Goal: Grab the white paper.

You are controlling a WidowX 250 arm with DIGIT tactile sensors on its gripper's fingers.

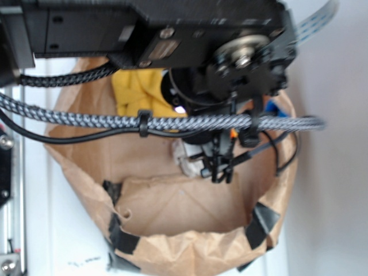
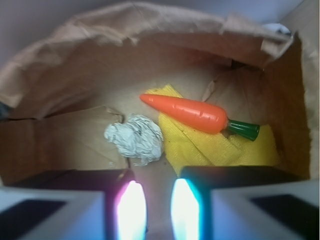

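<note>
**A:** Start with the exterior view. What do you have there?

**B:** Your arm fills the top of the frame. Below it the brown paper bag [image 1: 190, 230] lies open, and the gripper [image 1: 221, 169] hangs inside it, a little right of centre. The white paper [image 1: 185, 158] peeks out just left of the fingertips, mostly hidden by the cables. The yellow cloth [image 1: 135, 92] shows at upper centre. From here you cannot tell how the jaws stand.

**A:** And the wrist view?

**B:** There it is plain: the two fingers [image 2: 131, 212] at the bottom edge stand apart, with nothing between them. The white paper [image 2: 135, 137] sits just left of centre on the bag floor, above the gap and a touch to its left. The orange carrot [image 2: 187, 112] lies aslant to the upper right, on the yellow cloth [image 2: 215, 145], and the cloth's edge comes right beside the paper.

**A:** So how do you take it cleanly?

**B:** I'd say shift a little left to centre the ball, come down to the bag floor, then close. Keep the right finger off the cloth, or you may pinch it too.
</note>
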